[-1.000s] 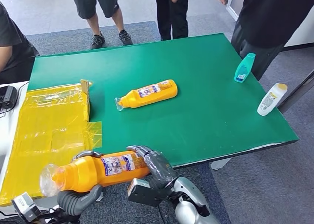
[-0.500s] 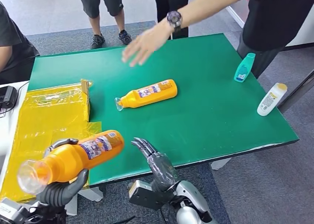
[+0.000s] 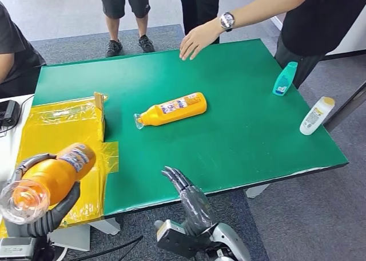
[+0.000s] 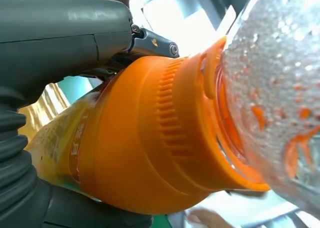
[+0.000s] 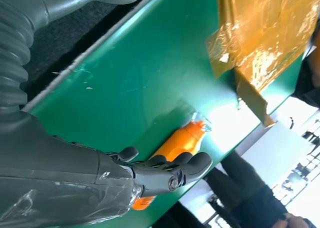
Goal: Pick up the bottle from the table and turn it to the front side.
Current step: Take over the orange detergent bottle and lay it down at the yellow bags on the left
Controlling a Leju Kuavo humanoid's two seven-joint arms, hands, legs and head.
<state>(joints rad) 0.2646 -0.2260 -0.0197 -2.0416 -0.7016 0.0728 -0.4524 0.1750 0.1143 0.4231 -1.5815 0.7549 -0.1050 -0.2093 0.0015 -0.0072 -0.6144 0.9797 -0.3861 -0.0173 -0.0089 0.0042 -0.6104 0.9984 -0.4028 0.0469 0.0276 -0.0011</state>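
Over yellow sheet (image 3: 56,135), left hand (image 3: 41,215) grips orange bottle (image 3: 51,178); right hand (image 3: 190,195) empty, fingers extended.

One bottle (image 3: 171,110) lay on its side mid-tabletop (image 3: 224,141), right of the plastic sheet (image 3: 56,141). Two smaller bottles (image 3: 285,78) (image 3: 317,115) stood near the right edge. A person's hand (image 3: 196,40) rested at the far edge.
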